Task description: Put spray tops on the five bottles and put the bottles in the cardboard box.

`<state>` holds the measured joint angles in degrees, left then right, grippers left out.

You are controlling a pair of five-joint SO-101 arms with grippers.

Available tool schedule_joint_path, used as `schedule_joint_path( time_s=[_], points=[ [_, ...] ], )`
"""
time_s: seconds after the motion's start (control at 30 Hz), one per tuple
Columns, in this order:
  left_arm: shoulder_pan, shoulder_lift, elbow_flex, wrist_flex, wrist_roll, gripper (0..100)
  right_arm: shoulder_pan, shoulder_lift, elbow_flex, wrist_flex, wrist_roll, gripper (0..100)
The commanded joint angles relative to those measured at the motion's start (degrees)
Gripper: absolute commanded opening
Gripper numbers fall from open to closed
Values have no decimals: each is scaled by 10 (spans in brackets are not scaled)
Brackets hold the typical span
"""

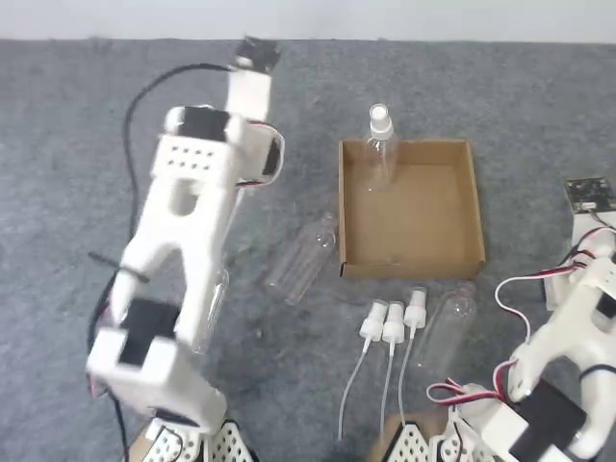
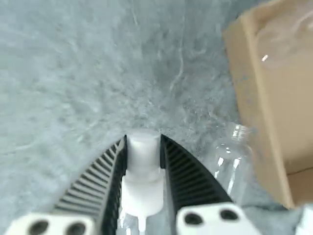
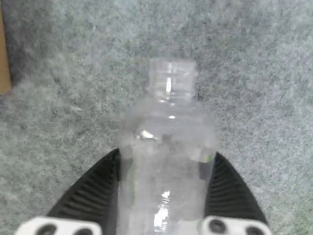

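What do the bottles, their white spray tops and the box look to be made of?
The bottle looks like clear, glossy plastic: see-through, with bright glints. The spray top seems smooth white plastic, opaque. The cardboard box is matte brown cardboard, with thin folded walls.

place: robot test bench | grey felt tabletop [image 1: 539, 96] | white wall [image 1: 433, 19]
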<state>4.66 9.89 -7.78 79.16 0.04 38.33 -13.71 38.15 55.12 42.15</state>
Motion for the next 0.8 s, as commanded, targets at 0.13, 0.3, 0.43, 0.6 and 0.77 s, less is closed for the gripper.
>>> schedule_joint_path(
  time_s=[0.13,0.3,0.43,0.6,0.77],
  points=[
    [-9,-219,85,9,11,12,-26,-4,-3,-5,4,238],
    [-10,-311,167,7,11,12,-26,-4,-4,-4,4,273],
    [-10,-381,262,-40,10,12,-24,-4,-62,34,4,271],
    [-10,-458,358,-82,11,12,-44,25,-205,179,4,270],
    [-10,-510,430,-113,10,13,-67,107,-258,219,5,270]
  ],
)
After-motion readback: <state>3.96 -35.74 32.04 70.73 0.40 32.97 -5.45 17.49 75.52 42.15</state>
